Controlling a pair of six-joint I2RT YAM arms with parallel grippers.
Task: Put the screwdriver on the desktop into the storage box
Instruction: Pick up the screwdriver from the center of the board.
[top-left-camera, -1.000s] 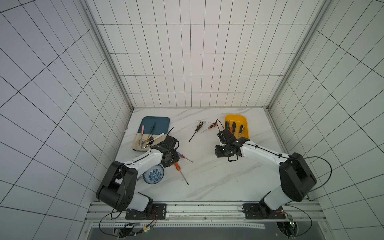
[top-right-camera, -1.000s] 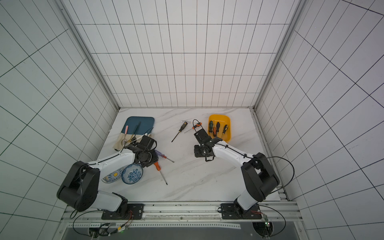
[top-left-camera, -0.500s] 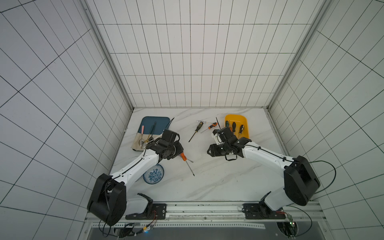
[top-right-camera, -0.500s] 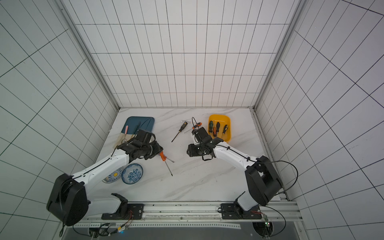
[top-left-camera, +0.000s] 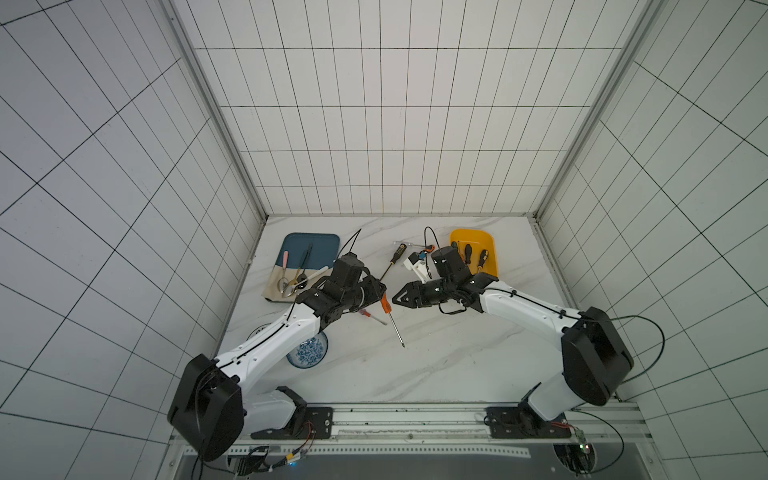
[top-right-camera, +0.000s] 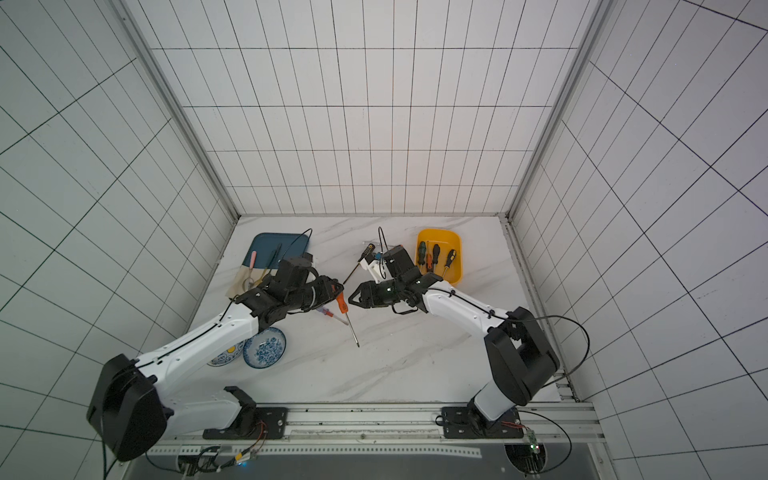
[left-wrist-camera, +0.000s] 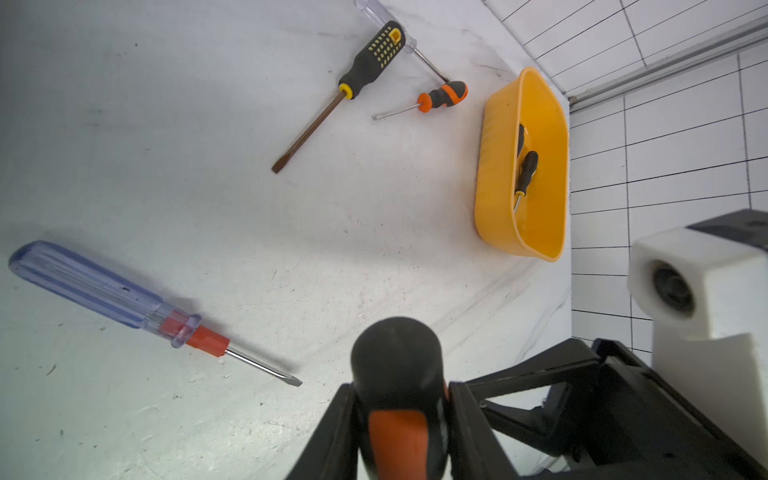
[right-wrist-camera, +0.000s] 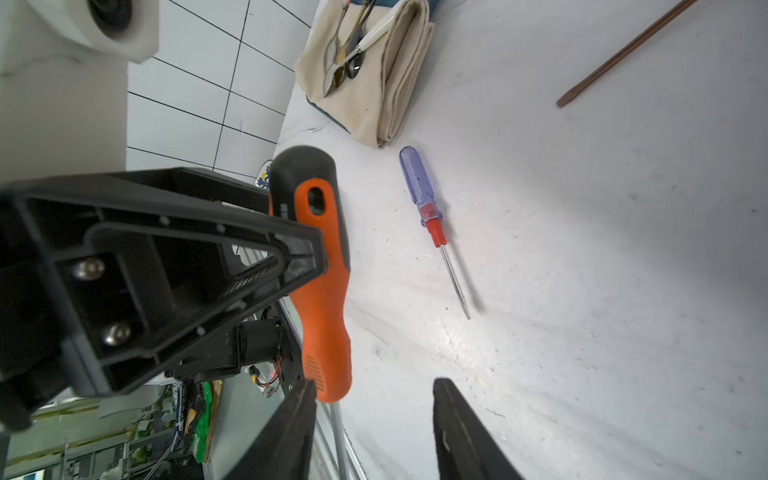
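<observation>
Orange screwdriver half-hidden in left gripper

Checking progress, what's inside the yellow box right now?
Four screwdrivers lie inside the yellow box. The right arm covers its near corner, so anything there is hidden.

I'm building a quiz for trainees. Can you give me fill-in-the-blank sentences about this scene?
The left gripper is shut on a screwdriver whose handle is black and ____.
The right gripper beside it stands ____.
The yellow plastic storage box holds ____ screwdrivers.
The red-collared screwdriver on the white marbled desktop has a clear ____ handle.
Missing words: orange, open, four, blue.
</observation>
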